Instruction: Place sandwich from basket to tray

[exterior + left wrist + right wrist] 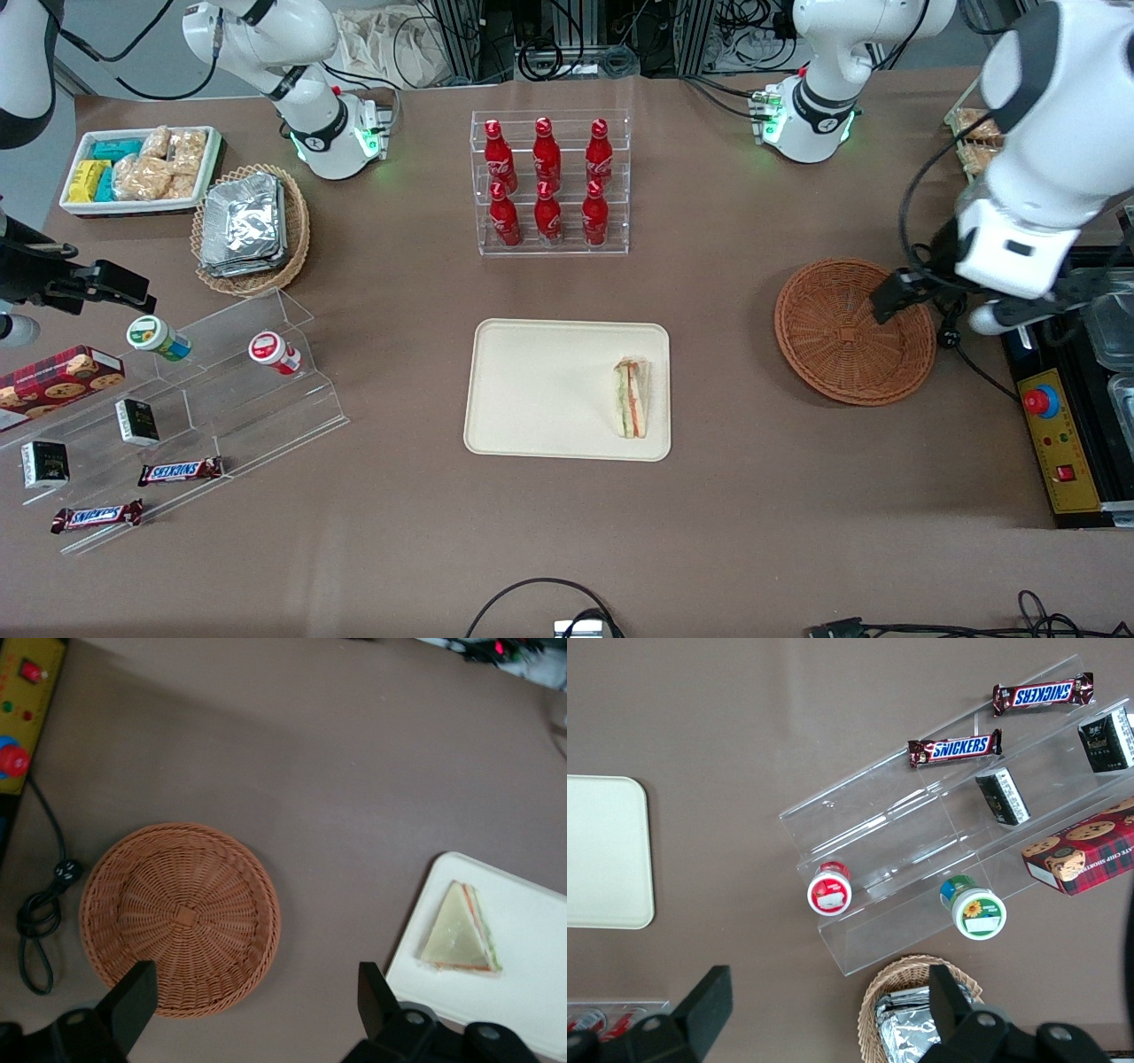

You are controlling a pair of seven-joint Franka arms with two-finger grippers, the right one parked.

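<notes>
Sandwich [631, 398], a triangular white-bread wedge with orange and green layers, lies on the smooth cream tray [532, 390]. Above the woven reddish-brown basket [842, 341], the gripper [252, 1001] hangs spread wide, holding nothing.

You had even, bright overhead light across the brown table [726, 496], with no harsh hot spots. Shadows were soft: a faint one lay under the basket [855, 331] rim and a broad diffuse one fell on the tabletop in the left wrist view near the yellow control box [22, 700]. The foil packs [241, 223] threw small glints, and the clear acrylic steps [921, 842] showed pale reflections along their edges. The gripper [252, 1005], hanging above the basket's edge with its fingers spread, looked dark and slightly soft at close range. The sandwich [461, 932] and the tray [532, 992] stayed sharp.
</notes>
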